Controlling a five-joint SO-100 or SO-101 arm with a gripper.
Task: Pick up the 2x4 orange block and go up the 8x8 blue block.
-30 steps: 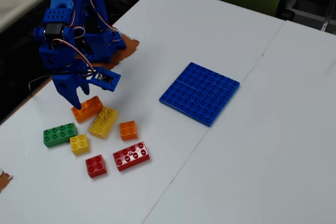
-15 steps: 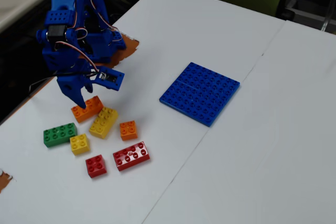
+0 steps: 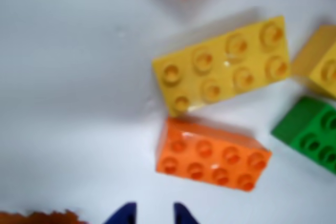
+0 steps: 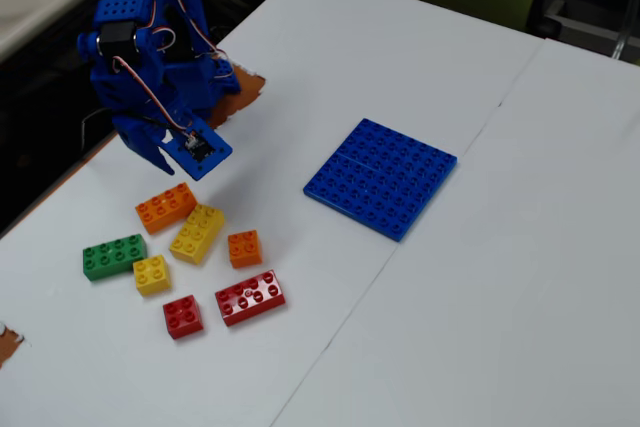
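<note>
The rectangular orange plastic 2x4 brick (image 4: 165, 206) lies flat on the white counter (image 4: 480, 277), free of any grip, with its long side touching a corner of the yellow plastic 2x4 brick (image 4: 197, 233) just beside it. In the wrist view the orange brick (image 3: 212, 154) sits just ahead of two dark blue fingertips (image 3: 123, 214) that stand slightly apart with nothing between them. The blue gripper (image 4: 160, 154) hangs above the counter, just up and back from the orange brick, holding nothing. The large flat square blue studded plate (image 4: 381, 177) lies well apart from the orange brick, to its right in the fixed view. Near the orange brick, on its camera side, lie a green rectangular brick (image 4: 113, 256), a small yellow square brick (image 4: 151, 274), a small orange square brick (image 4: 244, 248) and two red bricks (image 4: 249, 297).
</note>
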